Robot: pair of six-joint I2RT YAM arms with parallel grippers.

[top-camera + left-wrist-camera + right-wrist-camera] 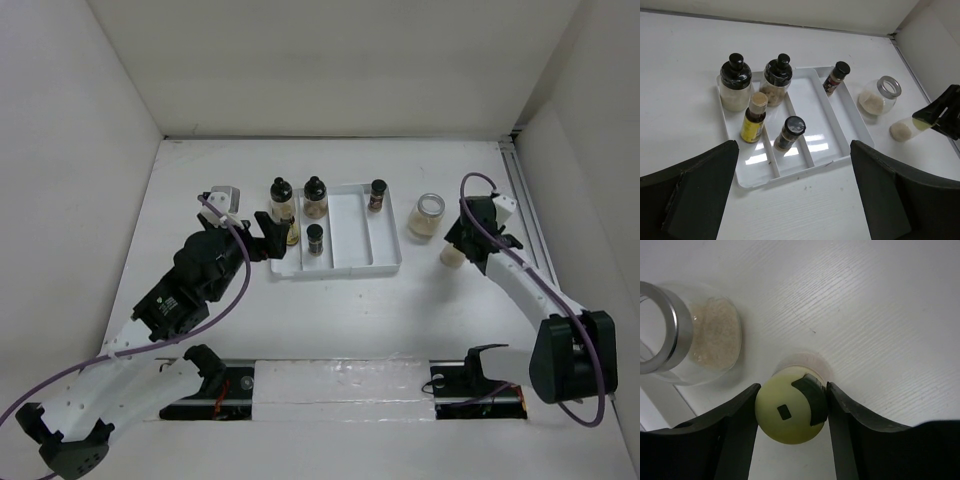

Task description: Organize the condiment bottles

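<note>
Done: five bottles are stood in the tray.
Left: wide jar and yellow-capped bottle are kept outside, just right of it.
Right gripper: clamped on that bottle.
Left gripper: spread wide, empty.

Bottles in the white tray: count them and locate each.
5: white-filled jar far left, beige-filled jar beside it, yellow bottle and short black-lidded bottle nearer, slim dark bottle far right. None appears hidden.
</note>
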